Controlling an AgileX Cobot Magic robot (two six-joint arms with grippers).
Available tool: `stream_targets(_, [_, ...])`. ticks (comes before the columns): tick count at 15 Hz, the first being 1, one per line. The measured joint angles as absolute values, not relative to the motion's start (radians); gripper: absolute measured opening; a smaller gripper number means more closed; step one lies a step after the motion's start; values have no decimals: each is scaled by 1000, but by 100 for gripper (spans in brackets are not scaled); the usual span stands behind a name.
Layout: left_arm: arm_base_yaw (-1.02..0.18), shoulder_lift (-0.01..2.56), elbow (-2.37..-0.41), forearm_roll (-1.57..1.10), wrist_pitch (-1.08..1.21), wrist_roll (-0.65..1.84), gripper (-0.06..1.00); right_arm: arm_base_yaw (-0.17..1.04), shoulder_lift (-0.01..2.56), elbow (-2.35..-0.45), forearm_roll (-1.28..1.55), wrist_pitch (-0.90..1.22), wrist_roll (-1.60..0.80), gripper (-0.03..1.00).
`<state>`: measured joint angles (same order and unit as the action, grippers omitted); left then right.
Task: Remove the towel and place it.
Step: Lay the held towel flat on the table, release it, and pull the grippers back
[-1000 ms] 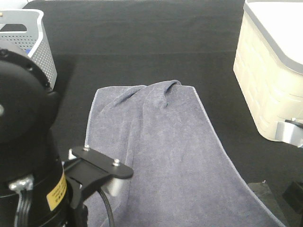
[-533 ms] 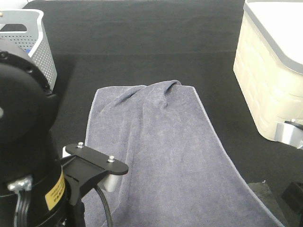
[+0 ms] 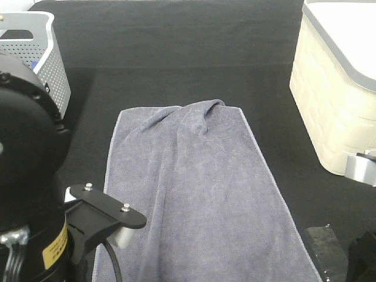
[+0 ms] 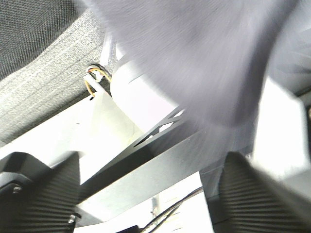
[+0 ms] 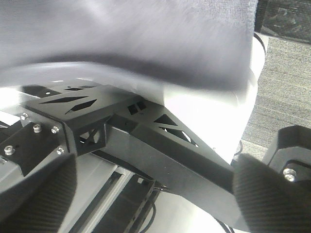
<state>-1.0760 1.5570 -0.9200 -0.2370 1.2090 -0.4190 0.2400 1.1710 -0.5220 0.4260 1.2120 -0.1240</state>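
The slate-grey towel (image 3: 194, 176) lies spread lengthwise on the black table, with a small raised fold at its far edge. Its near end runs out of the exterior view at the bottom. In the left wrist view the towel (image 4: 204, 58) is a blurred grey sheet close above my left gripper (image 4: 146, 187), whose ribbed fingers (image 4: 39, 189) stand wide apart and hold nothing. In the right wrist view the towel (image 5: 146, 34) hangs blurred above my right gripper (image 5: 155, 194), also open and empty. Both grippers are at the table's near edge, mostly hidden in the exterior view.
A perforated grey basket (image 3: 50, 59) with a bit of blue inside stands at the far left. A cream bin with a grey lid (image 3: 335, 88) stands at the right. My left arm's black body (image 3: 29, 176) fills the near left. The machine's frame (image 5: 146, 141) shows below.
My left arm's wrist bracket has slid back toward the near left. The towel's near right edge has drawn inward. The right arm's dark parts at the near right have shifted slightly.
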Motion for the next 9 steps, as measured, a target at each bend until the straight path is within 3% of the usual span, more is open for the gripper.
stream_targets(9, [-1076,1557,-920,-213,1213,-399,82,240,1171,-523,437,1212,-128,86])
